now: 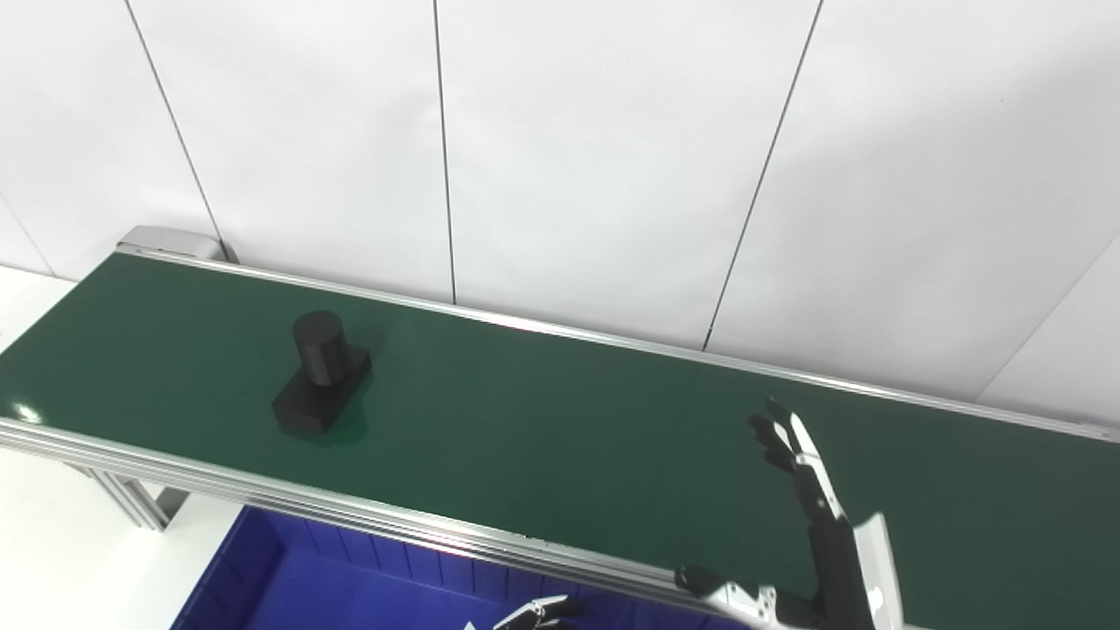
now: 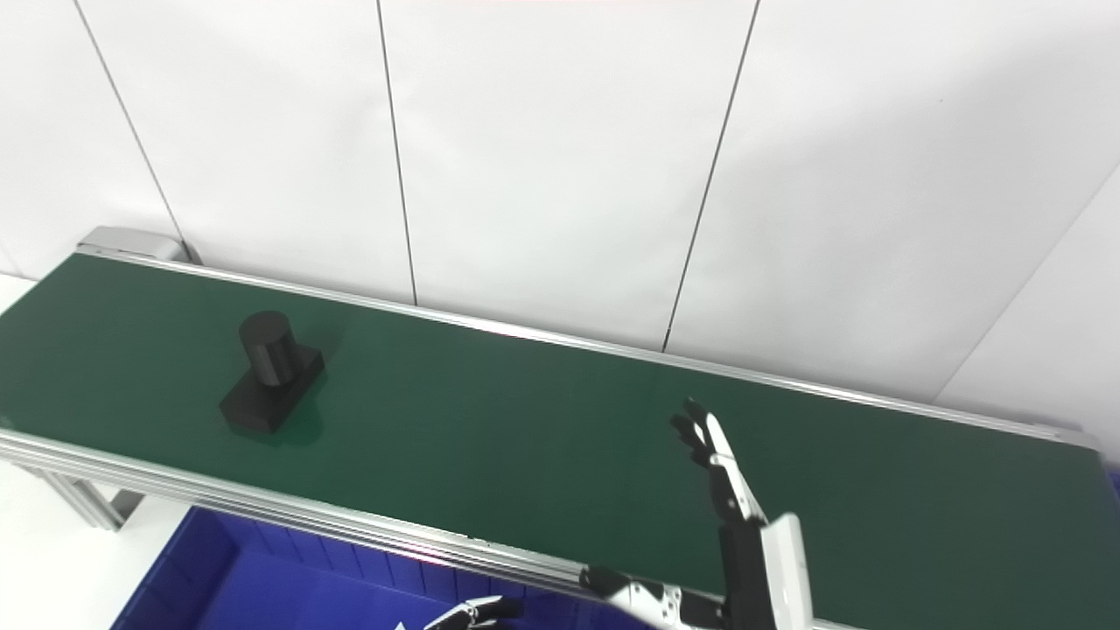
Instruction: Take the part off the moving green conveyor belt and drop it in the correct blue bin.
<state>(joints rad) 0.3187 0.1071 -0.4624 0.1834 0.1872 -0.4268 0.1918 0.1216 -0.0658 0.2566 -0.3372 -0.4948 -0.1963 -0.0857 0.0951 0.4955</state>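
Nothing has been picked yet. The black part [image 1: 320, 374], a short cylinder standing on a flat block, sits untouched on the green conveyor belt [image 1: 542, 437] toward its left end, well apart from the right hand [image 1: 801, 472], which hangs over the belt with fingers spread and empty. Grasp, carry and drop all remain. The left hand [image 1: 535, 612] is only fingertips at the bottom edge, perhaps open; I cannot tell. The blue bin [image 1: 262, 569] is mostly cut off.

This looks like a factory-style test cell or lab. A green conveyor belt [image 1: 560, 420] runs in an aluminium rail frame [image 1: 289, 499] before plain white wall panels [image 1: 595, 149], with a blue bin [image 1: 289, 577] below; the wider room is out of view.
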